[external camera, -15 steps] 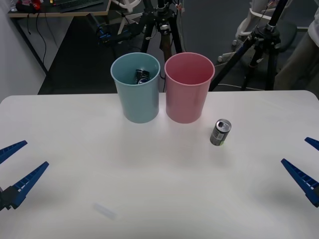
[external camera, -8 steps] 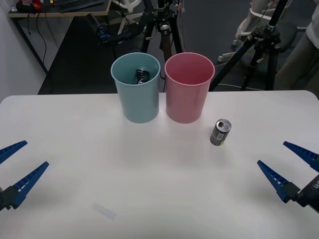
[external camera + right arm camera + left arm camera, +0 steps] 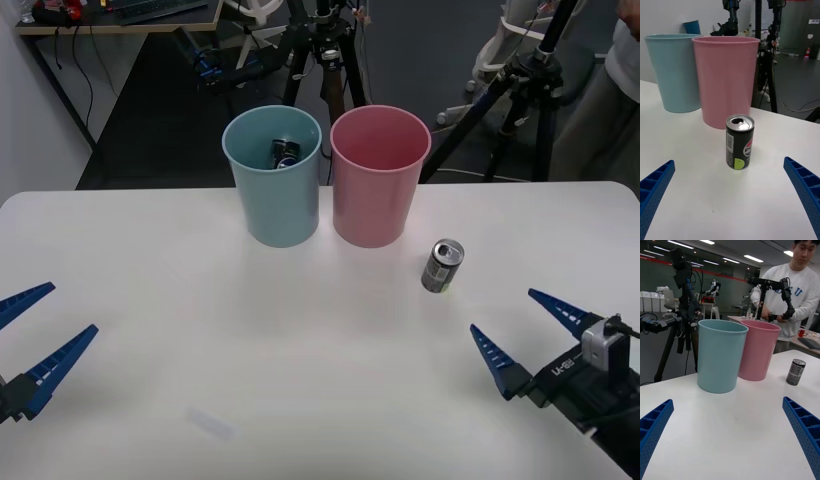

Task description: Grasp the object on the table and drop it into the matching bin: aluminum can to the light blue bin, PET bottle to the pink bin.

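Small dark-grey aluminum can [image 3: 442, 265] with shiny opened top and green spot is standing upright toward the tabletop's [image 3: 300, 400] right edge, near pink bin [image 3: 379, 175]. Right gripper [image 3: 522, 332] is hovering nearby, fingers spread; left gripper [image 3: 35, 330] is idling spread at left edge.
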You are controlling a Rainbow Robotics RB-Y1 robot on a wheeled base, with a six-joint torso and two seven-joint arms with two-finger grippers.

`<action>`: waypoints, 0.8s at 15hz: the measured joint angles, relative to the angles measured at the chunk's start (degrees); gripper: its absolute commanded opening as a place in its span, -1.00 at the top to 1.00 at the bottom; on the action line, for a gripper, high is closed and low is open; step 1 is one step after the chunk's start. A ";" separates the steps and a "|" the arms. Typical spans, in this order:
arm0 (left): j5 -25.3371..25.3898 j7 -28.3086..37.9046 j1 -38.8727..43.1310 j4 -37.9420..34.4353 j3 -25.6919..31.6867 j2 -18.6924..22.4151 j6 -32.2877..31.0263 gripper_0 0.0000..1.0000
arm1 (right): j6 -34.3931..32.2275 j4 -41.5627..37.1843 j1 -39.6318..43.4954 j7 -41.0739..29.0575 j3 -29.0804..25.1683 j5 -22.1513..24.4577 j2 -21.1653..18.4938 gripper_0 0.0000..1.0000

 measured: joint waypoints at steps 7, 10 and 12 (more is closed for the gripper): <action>0.00 0.00 0.00 0.00 0.00 0.00 0.00 -1.00 | 15.14 2.51 -5.22 2.20 10.64 -0.29 0.76 -1.00; 0.00 0.00 0.00 0.00 0.00 0.00 0.00 -1.00 | 15.54 7.35 -9.47 3.44 10.45 2.10 4.05 -1.00; 0.00 0.00 0.00 0.00 0.00 0.00 0.00 -1.00 | 16.22 10.13 -12.00 4.02 10.40 3.02 5.14 -1.00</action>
